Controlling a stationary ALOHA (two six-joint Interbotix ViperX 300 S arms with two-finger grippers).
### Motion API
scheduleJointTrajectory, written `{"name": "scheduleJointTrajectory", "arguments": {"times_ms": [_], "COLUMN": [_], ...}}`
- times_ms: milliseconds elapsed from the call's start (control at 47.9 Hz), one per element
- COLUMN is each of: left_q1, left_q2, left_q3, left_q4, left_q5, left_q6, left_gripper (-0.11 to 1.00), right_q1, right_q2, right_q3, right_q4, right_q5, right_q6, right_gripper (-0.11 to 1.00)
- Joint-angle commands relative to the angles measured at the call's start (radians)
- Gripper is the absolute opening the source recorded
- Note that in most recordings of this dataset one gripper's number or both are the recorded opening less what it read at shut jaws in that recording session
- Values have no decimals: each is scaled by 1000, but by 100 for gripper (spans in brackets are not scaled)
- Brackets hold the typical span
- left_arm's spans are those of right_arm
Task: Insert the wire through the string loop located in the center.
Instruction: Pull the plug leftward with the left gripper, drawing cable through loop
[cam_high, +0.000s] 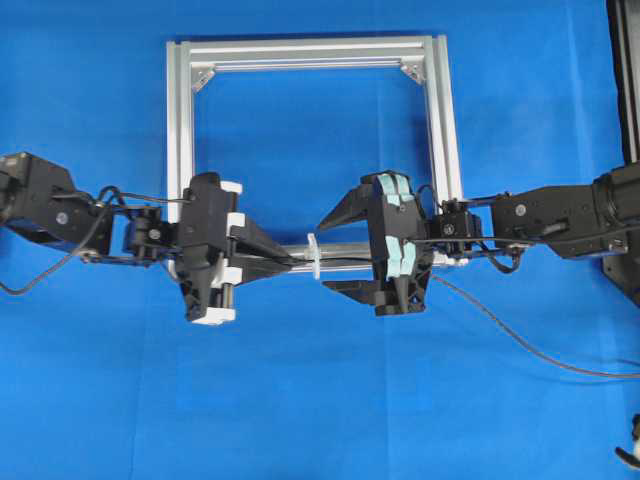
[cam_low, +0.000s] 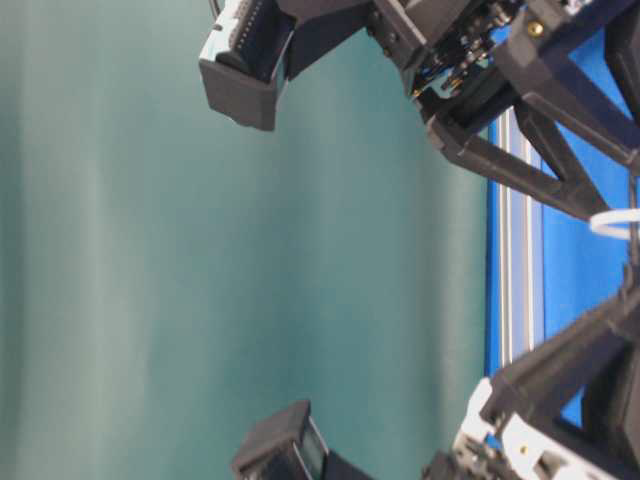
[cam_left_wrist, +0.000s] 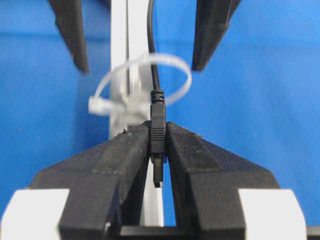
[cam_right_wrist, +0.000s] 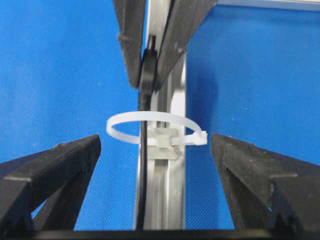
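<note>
The black wire (cam_left_wrist: 158, 131) ends in a small plug, and my left gripper (cam_left_wrist: 158, 134) is shut on that plug just short of the white string loop (cam_left_wrist: 172, 92). From the plug the wire runs on through the loop and along the silver frame bar (cam_right_wrist: 170, 200). In the right wrist view the wire (cam_right_wrist: 142, 190) passes inside the string loop (cam_right_wrist: 155, 116). My right gripper (cam_right_wrist: 155, 142) stands open, one finger on each side of the bar, touching neither wire nor loop. Overhead, the left gripper (cam_high: 292, 262) and right gripper (cam_high: 322, 256) face each other across the loop (cam_high: 314, 258).
The square aluminium frame (cam_high: 300, 52) lies on a blue cloth. The slack wire (cam_high: 520, 340) trails off to the right edge. A dark stand (cam_high: 628, 80) rises at the far right. In the table-level view the loop (cam_low: 615, 222) shows between dark arm parts.
</note>
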Motion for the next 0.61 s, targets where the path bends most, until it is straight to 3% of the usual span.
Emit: {"name": "scheduleJointTrajectory", "arguments": {"times_ms": [0, 584], "left_q1": [-2, -29], "left_q2": [-61, -310], "left_q3": [17, 330], "left_q4": [3, 3], "left_q5": [-3, -8], "left_q6": [2, -20], "left_gripper": [9, 9], "right_q1": [0, 0], "right_q2": [-12, -12], "right_q3": [-15, -18], "right_q4": [2, 2], "right_q5": [-3, -3], "right_q6": [0, 0], "right_gripper": [98, 98]}}
